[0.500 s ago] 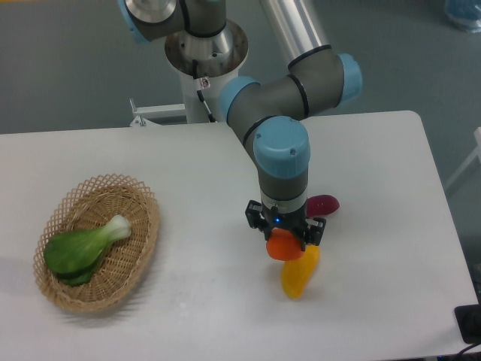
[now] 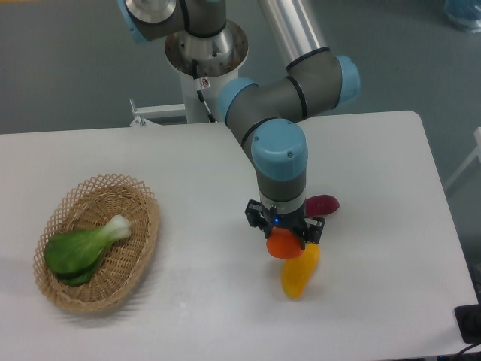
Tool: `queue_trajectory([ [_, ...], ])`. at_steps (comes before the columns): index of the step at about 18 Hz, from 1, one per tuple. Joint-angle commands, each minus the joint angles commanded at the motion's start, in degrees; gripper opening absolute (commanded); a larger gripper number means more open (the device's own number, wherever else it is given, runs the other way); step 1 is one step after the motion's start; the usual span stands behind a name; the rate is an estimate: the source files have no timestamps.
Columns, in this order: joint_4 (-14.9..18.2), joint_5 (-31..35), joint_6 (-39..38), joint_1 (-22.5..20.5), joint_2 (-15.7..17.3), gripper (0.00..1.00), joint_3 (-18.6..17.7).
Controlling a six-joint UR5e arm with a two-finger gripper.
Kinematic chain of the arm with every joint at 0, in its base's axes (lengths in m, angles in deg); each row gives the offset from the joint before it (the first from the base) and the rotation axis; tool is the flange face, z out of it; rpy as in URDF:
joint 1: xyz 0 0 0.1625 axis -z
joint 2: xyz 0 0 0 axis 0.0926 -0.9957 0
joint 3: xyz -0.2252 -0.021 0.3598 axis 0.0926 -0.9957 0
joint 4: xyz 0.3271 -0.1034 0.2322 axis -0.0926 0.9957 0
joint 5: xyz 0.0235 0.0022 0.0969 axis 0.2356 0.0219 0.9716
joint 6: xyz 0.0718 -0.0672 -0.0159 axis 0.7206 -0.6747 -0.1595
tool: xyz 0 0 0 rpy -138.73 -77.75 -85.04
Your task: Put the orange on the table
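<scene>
The orange (image 2: 283,245) is a round orange fruit right of the table's middle, held between the black fingers of my gripper (image 2: 284,239), which points straight down and is shut on it. Its top half is hidden by the gripper body. It does not touch the white table (image 2: 203,301); it is held above the surface, how far I cannot tell. A yellow oblong fruit (image 2: 299,275) lies on the table below it.
A dark purple vegetable (image 2: 324,204) lies on the table just behind and to the right of the gripper. A woven basket (image 2: 135,248) holding a green bok choy (image 2: 81,249) stands at the left. The arm's base rises behind the table's far edge.
The arm has shifted very slightly to the left; the orange stays in the gripper at about the same spot.
</scene>
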Motion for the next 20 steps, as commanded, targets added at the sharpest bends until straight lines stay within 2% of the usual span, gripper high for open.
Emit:
queue_trajectory([
  [12, 0.2, 0.3, 0.0, 0.1, -0.4, 0.76, 0.8],
  [18, 0.0, 0.3, -1.0, 0.4, -1.0, 0.76, -0.5],
  [20, -0.3, 0.3, -0.4, 2.1, -0.8, 0.76, -3.3],
])
